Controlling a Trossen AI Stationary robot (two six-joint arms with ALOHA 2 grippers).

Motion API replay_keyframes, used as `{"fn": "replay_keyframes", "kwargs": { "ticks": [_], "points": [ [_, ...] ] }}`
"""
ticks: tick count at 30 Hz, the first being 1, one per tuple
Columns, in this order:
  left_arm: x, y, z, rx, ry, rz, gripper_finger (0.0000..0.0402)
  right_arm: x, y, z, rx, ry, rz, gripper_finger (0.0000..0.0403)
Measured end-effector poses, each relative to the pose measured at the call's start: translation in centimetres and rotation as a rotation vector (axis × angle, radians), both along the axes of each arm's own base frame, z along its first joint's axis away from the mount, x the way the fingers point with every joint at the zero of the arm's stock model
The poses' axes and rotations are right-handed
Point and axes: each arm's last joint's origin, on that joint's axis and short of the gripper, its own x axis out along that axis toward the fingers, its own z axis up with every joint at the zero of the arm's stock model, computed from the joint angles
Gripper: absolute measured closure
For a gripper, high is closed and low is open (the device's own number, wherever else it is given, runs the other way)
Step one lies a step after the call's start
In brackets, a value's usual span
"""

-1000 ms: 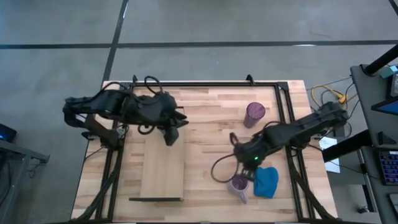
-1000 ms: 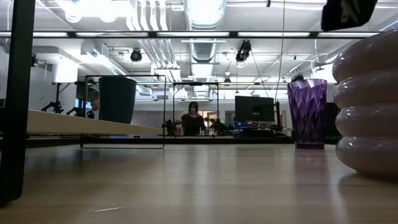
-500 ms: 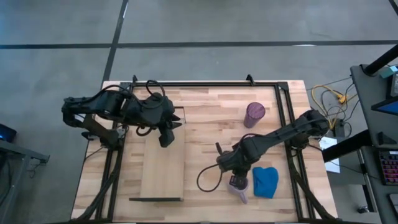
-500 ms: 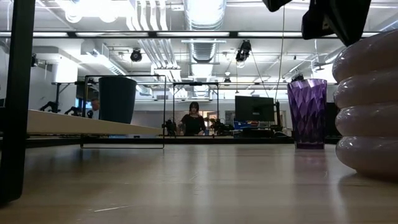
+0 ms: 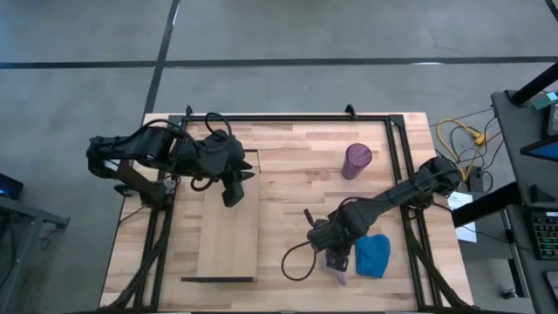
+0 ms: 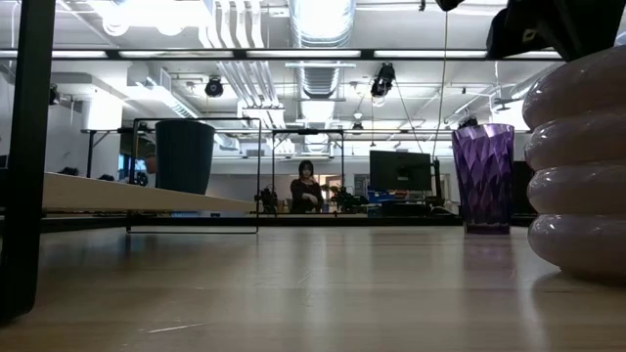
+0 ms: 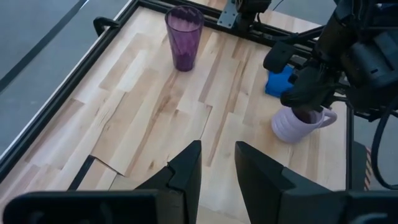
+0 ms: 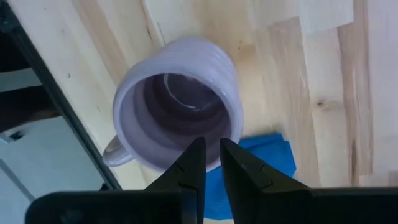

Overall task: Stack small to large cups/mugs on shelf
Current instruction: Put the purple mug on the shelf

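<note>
The pale lilac mug (image 8: 180, 106) stands upright on the table near its right front, handle toward the near edge (image 5: 340, 276). My right gripper (image 8: 212, 146) hangs right over its rim, fingers a narrow gap apart. In the low view it is the dark shape just above the mug (image 6: 577, 166). The dark purple tumbler (image 5: 357, 160) stands upright at the far right. The small dark blue cup (image 6: 184, 156) stands on the shelf (image 5: 227, 235); in the high view my left arm hides it. My left gripper (image 7: 217, 162) is open and empty over the shelf's far end. My right gripper points down at the right side of the mug's rim (image 8: 233, 134). Its own fingers hide that stretch of the rim, so I cannot tell whether they touch it.
A bright blue cloth (image 5: 373, 255) lies right beside the mug, toward the table's right edge. A dark metal frame (image 5: 397, 148) runs around the tabletop. The shelf's dark end bracket (image 5: 218, 279) is at its near end. Bare wood lies between shelf and mug.
My right gripper has moved toward the table's left and near edges, from beside the blue cloth to a spot over the lilac mug, and has come down closer to the mug's top. The mug, tumbler and cup have stayed put.
</note>
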Motion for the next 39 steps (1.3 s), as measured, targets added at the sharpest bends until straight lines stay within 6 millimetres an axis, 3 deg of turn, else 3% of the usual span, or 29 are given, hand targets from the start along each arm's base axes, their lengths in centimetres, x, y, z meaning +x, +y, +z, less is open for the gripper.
{"fn": "replay_keyframes", "kwargs": {
  "ticks": [19, 29, 39],
  "points": [
    [0.0, 0.0, 0.0, -0.002, -0.002, 0.000, 0.0318, -0.5, -0.3, -1.8, -0.062, 0.027, 0.001, 0.0360],
    [0.0, 0.0, 0.0, -0.002, -0.003, 0.000, 0.0318, 0.1, -0.1, -2.4, -0.032, -0.040, 0.003, 0.0360],
    [0.0, 0.0, 0.0, -0.002, -0.003, 0.000, 0.0318, 0.2, -0.3, -2.5, -0.052, -0.050, -0.001, 0.0391]
  ]
}}
